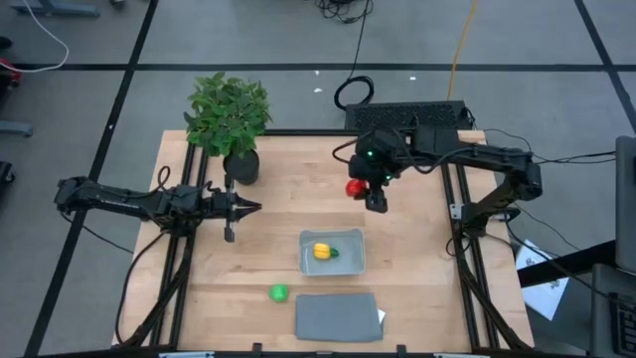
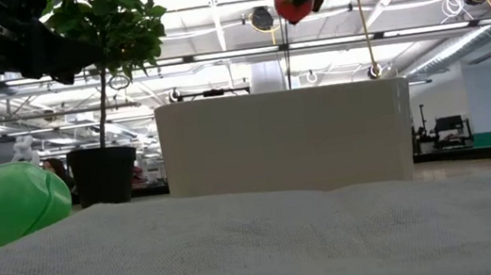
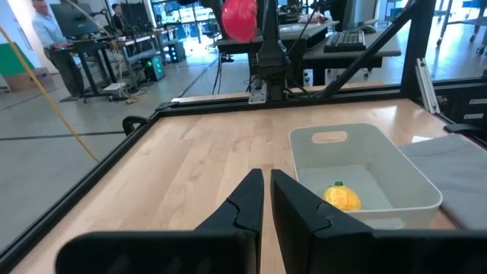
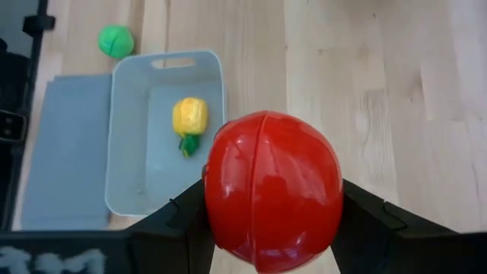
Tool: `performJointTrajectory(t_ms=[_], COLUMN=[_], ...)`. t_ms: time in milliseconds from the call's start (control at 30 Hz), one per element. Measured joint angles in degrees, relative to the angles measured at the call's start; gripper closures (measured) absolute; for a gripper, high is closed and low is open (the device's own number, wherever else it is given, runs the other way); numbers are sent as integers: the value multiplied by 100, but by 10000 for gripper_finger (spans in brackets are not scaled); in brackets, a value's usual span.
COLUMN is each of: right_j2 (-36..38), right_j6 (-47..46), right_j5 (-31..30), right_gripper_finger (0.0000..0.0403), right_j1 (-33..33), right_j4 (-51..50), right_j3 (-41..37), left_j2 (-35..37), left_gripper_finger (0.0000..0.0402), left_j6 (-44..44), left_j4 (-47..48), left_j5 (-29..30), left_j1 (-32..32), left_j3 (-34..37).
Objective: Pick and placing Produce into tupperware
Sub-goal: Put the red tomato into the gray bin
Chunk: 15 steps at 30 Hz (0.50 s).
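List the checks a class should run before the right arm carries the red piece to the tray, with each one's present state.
1. Red piece gripped by right end effector: ok.
2. Red piece lifted off the table: ok.
3. Tray has room beside the yellow piece: ok.
4. Left end effector shut, away from the tray: ok.
5. Lid off the tray: ok.
6. Green piece in the tray: not ok, on the table.

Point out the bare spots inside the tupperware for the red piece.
The right gripper holds the red piece above the table. In the tupperware, the yellow piece lies left of middle; floor toward the right wall is bare. Outside, the lid and green piece crowd the front.
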State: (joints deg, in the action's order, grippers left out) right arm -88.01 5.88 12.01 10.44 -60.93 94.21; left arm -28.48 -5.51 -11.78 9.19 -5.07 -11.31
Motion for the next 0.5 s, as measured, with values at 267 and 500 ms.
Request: performJointTrajectory(t_ms=[267, 500], right_j2=[-8, -340], right_j6=[473, 446], right_j5=[14, 471], right_gripper_finger=[213, 213], right_j1=[8, 27], right_j4=[686, 970], right_j3=[-711, -830], left_j2=[-1, -1], left_gripper_finger=[371, 371], left_j6=[-73, -147], left_j4=[-1, -33], left_j5=[1, 11], left_j1=[0, 1], left_j3=[0, 0])
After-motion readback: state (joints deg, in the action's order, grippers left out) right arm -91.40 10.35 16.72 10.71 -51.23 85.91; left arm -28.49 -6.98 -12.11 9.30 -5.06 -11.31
